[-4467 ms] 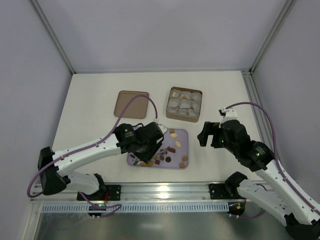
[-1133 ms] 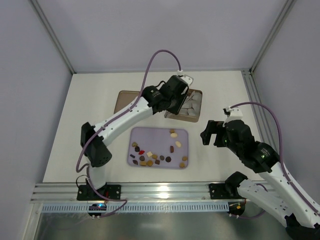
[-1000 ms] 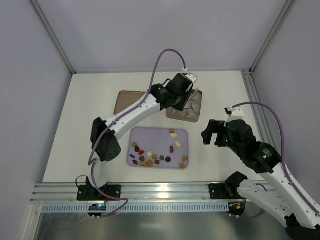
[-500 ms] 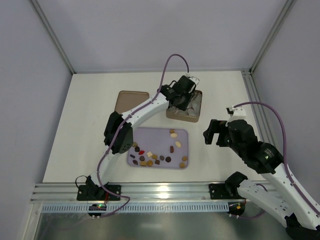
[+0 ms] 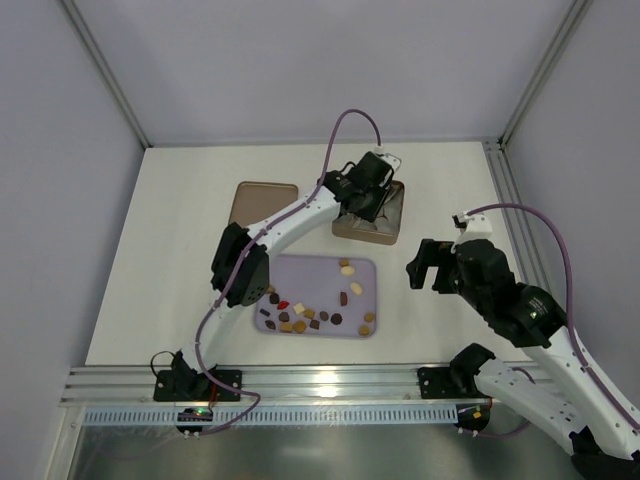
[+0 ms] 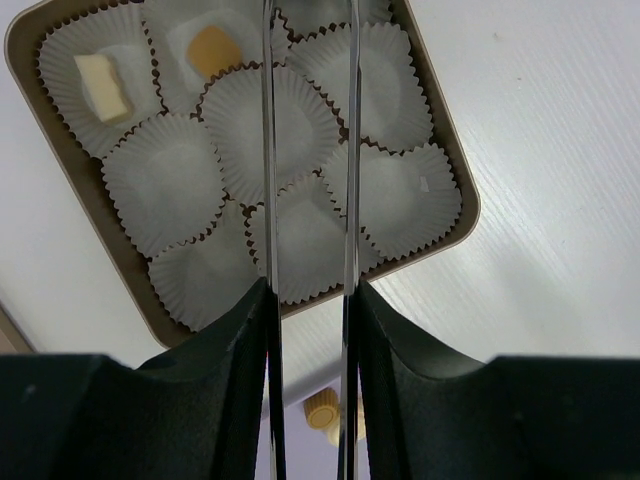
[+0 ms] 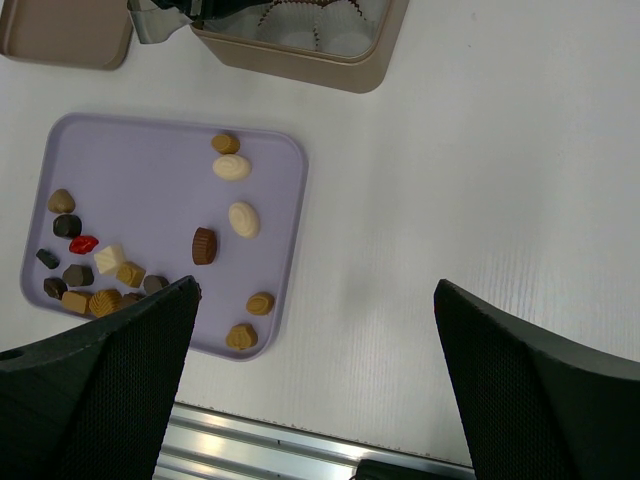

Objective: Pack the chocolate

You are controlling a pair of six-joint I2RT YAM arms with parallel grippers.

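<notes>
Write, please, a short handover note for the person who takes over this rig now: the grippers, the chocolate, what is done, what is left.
Left gripper: open, empty, over the box.
Right gripper: open, empty, above the table right of the tray.
Done: a cream piece and a caramel piece sit in the box.
Left: the rest of the chocolate lies loose on the tray; the other liners in view look empty. The lid lies off, left of the box.
</notes>
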